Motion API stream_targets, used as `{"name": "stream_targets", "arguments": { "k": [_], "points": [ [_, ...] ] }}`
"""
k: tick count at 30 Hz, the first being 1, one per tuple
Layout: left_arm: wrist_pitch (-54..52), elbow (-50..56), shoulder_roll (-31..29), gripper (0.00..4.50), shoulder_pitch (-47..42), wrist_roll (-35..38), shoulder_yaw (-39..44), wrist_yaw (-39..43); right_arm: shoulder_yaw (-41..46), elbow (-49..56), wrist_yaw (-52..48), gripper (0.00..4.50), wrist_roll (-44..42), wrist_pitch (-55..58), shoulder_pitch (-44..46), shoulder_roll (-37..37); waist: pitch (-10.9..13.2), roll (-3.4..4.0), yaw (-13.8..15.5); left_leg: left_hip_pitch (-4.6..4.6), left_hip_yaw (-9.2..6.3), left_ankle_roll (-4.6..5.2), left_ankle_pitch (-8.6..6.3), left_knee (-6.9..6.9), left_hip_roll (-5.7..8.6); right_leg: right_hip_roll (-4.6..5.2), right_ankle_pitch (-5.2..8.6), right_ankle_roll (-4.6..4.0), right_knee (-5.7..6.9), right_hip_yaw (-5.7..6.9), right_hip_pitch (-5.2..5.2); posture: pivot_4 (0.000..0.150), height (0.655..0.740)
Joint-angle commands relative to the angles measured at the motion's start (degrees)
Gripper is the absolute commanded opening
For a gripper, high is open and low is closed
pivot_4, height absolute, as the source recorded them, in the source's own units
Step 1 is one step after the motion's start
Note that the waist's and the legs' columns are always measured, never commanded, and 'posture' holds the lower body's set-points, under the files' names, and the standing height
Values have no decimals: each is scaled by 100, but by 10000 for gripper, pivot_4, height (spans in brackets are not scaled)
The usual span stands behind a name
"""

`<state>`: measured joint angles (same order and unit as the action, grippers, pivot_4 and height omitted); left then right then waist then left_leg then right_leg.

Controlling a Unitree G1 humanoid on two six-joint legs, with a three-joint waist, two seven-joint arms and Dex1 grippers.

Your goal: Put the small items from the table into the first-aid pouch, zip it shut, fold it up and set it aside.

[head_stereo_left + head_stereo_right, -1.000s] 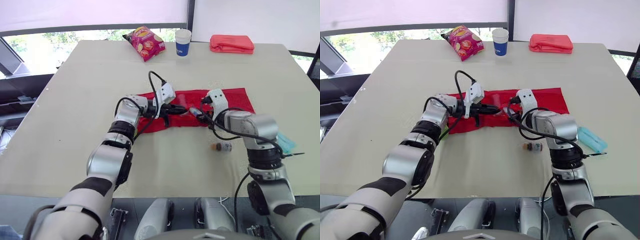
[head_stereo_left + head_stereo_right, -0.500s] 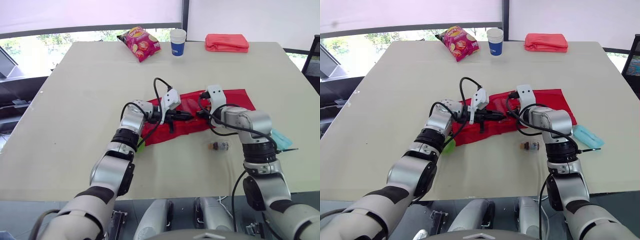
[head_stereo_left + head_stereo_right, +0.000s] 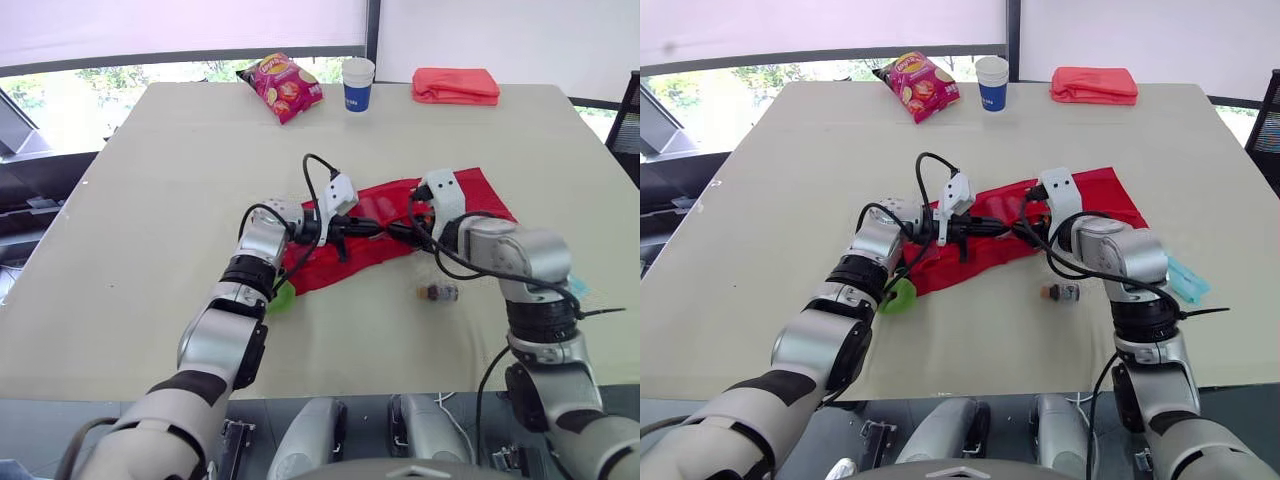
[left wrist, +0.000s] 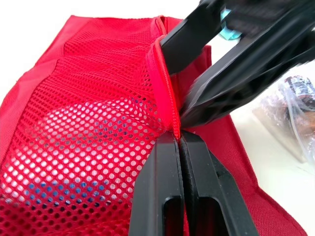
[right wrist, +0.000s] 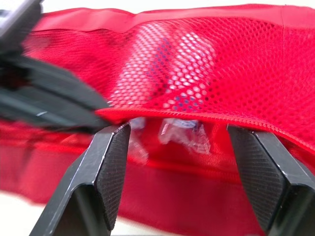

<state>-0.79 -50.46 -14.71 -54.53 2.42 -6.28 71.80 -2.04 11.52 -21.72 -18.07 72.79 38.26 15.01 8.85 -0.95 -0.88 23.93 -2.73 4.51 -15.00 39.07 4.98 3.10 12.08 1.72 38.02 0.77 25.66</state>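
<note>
The red first-aid pouch (image 3: pixel 395 225) lies unfolded and skewed mid-table. My left gripper (image 4: pixel 178 140) is shut on the zipper edge (image 4: pixel 165 83) of its mesh pocket, holding the mouth up. Facing it, my right gripper (image 5: pixel 179 132) stands open at that mouth, with a clear-wrapped item (image 5: pixel 184 129) lying inside the pocket between its fingers, untouched. On the table in front of the pouch sits a small brown bottle in a clear bag (image 3: pixel 438 292). A green item (image 3: pixel 898 296) lies by my left forearm and a light-blue packet (image 3: pixel 1185 280) right of my right arm.
Along the far edge of the table stand a chips bag (image 3: pixel 285 85), a paper cup (image 3: pixel 358 83) and a folded red cloth (image 3: pixel 455 86). The table's near edge runs just below both forearms.
My right gripper has opened at the pocket mouth. The left gripper keeps its hold on the zipper edge. The pouch has skewed, and the green item now shows beside my left forearm.
</note>
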Motion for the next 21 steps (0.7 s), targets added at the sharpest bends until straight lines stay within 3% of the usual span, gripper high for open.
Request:
{"name": "stream_targets", "arguments": {
  "k": [1, 5, 9, 13, 16, 21],
  "points": [
    [120, -14, -14, 0, -196, 54, 29, -52, -67, 616, -373, 33395, -298, -149, -159, 268, 0, 0, 4, 0, 0, 0, 0, 0, 0, 0, 0, 0, 0, 0, 0, 1500, 7395],
    [178, -116, -20, 0, -234, 48, 20, -89, -152, 1094, -907, 33395, -432, -1008, -543, 703, 0, 0, 13, 0, 0, 1, 0, 0, 0, 0, 0, 0, -2, 0, -2, 1500, 7395],
    [293, -186, -137, 0, -224, 38, 36, -136, 556, 2018, -1808, 33395, -506, -2995, -1895, 1307, 0, -1, 49, 1, -2, 1, -1, 0, 0, 0, 0, 1, -7, 3, -4, 1500, 7395],
    [346, -179, -230, 0, -198, 67, 59, -164, 1939, 2365, -2287, 44452, -1269, -3458, -3038, 1508, 1, -3, 48, 1, -3, 2, -1, 5, 0, 0, 0, 1, -7, 4, -12, 1500, 7395],
    [367, -173, -327, 0, -163, 92, 79, -134, 3321, 2563, -3261, 44881, -1837, -3687, -4332, 1955, -1, 4, 81, -8, -3, 2, -1, 6, -1, 0, 0, 1, -5, 3, -19, 1500, 7395],
    [375, -80, -456, 0, -69, 125, 62, -32, 4763, 2584, -4170, 44881, -2373, -4082, -5792, 2328, -1, 5, 170, -11, 0, 4, -2, 1, -7, -3, 0, 1, -9, -1, -24, 1500, 7395]
  ]
}}
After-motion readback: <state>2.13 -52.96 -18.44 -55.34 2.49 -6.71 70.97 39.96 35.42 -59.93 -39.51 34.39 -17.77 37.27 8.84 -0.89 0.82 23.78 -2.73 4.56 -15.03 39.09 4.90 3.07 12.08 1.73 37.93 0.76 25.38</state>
